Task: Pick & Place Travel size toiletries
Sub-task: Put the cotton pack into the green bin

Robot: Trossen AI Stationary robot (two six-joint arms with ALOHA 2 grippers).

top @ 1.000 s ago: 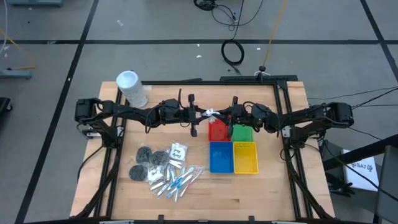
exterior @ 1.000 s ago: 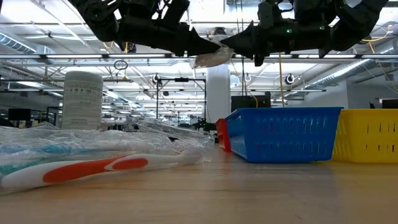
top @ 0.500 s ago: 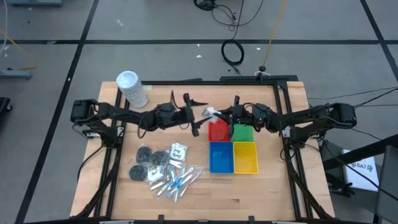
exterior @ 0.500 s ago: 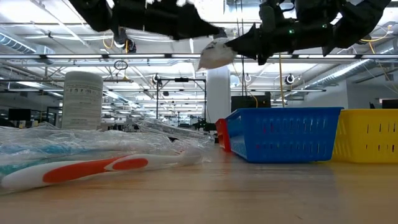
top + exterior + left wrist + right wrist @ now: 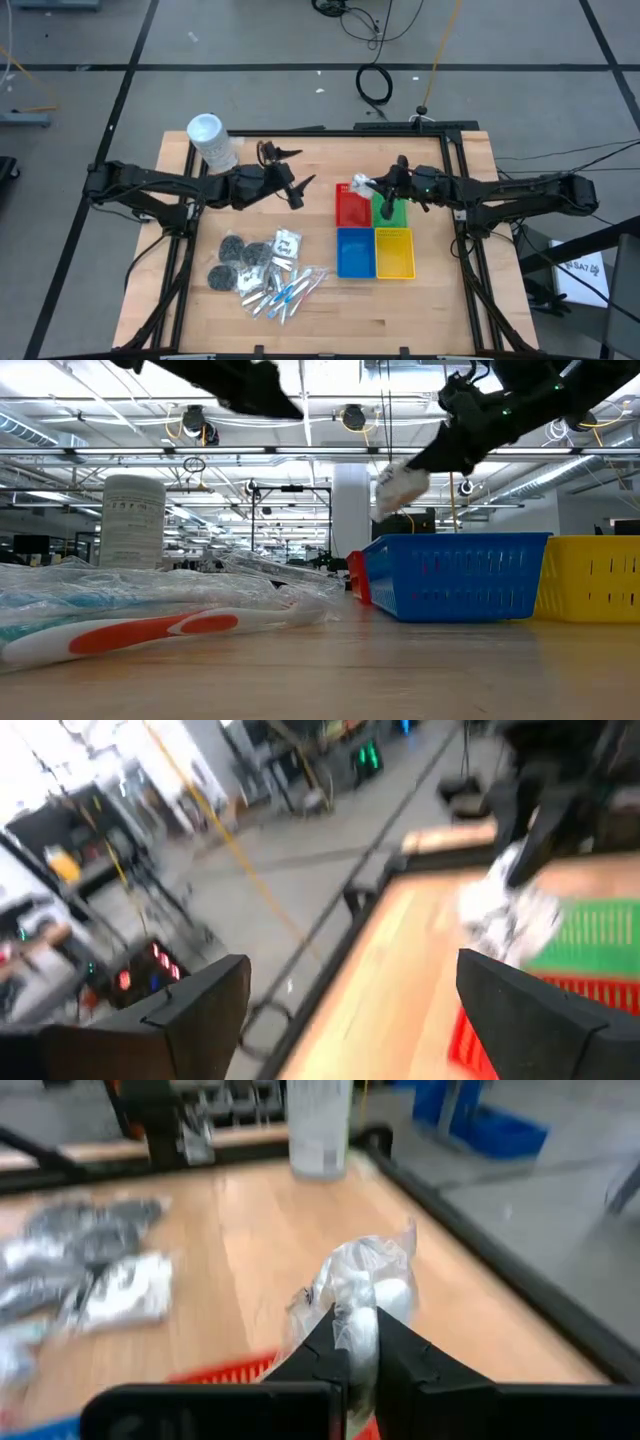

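A white, clear-wrapped packet (image 5: 362, 185) of the travel size toiletries hangs in the air over the far part of the red tray (image 5: 350, 210), with my right gripper (image 5: 376, 186) shut on it. My left gripper (image 5: 290, 172) stands open and holds nothing, left of the trays and apart from the packet. The other toiletries lie on the table at the near left: dark grey bundles (image 5: 228, 262), white packets (image 5: 286, 243) and clear-wrapped sticks (image 5: 282, 293). In the left wrist view the packet (image 5: 508, 910) shows beyond my open fingers. My right gripper pinches the packet's crinkled clear wrap (image 5: 352, 1302) between its two fingers, at the end nearest the wrist. The fingers come from the table's right, nearly level and slanting a little down. The packet (image 5: 400, 488) sticks out past the fingertips, lifted clear above the trays.
Four square trays stand together right of centre: red, green (image 5: 391, 212), blue (image 5: 355, 251) and yellow (image 5: 395, 251). A tall white tub (image 5: 213, 142) stands at the far left. A black frame (image 5: 460, 200) runs along the table's edges.
My left gripper has opened, let go of the packet and drawn back toward the table's left, rising. My right gripper has kept the packet and carried it toward the table's right, over the red tray; the packet now sits lower and tips down.
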